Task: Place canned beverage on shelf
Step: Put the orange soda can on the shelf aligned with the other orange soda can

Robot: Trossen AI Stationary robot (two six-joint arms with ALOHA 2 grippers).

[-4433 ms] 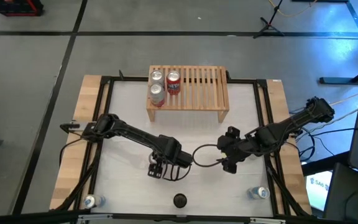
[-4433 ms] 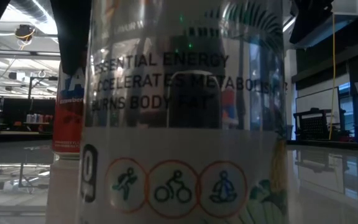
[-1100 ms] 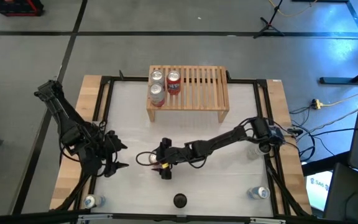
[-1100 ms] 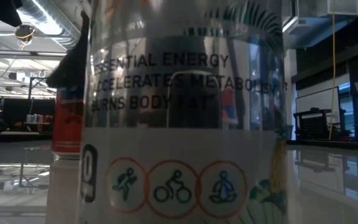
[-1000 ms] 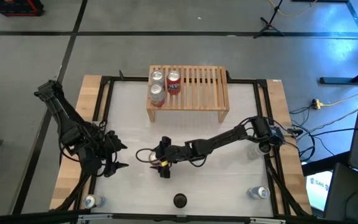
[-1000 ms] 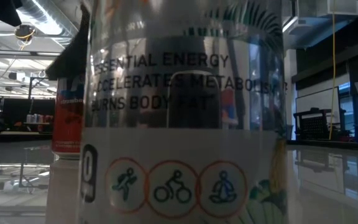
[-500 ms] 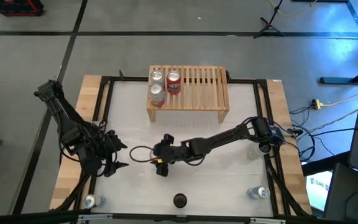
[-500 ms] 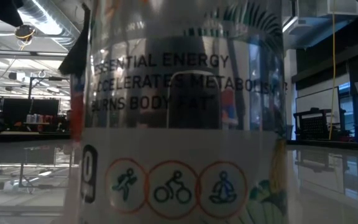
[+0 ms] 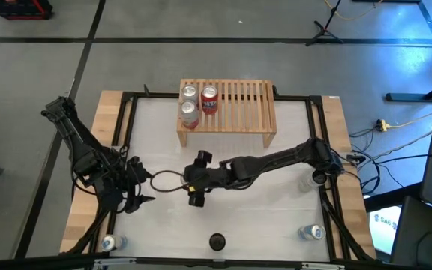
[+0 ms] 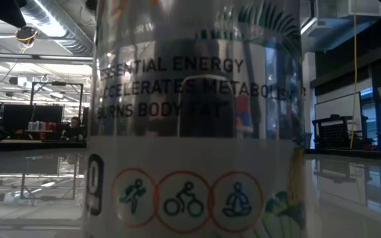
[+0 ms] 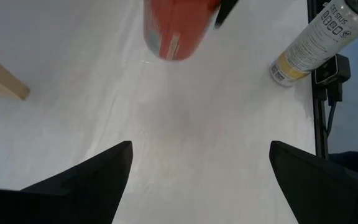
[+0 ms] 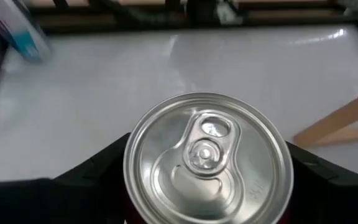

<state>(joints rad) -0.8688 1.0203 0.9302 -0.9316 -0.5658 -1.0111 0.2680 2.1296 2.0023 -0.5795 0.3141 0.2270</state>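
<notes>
Three cans (image 9: 197,100) already stand on the shelf (image 9: 238,105), while the right gripper (image 9: 194,189), jaws closed on a red can (image 12: 207,155), holds it above mid-table, short of the shelf, and the left gripper (image 9: 136,187) waits wide open.

You see two dark, jointed arms, each trailing black looped cables; the left gripper (image 11: 199,180) ends in broad matte-black wedge fingers.

A can (image 12: 208,158) with a shiny brushed-metal lid is seen; the worktop (image 11: 185,137) is smooth, glossy white; the shelf (image 9: 235,105) is pale wood.
</notes>
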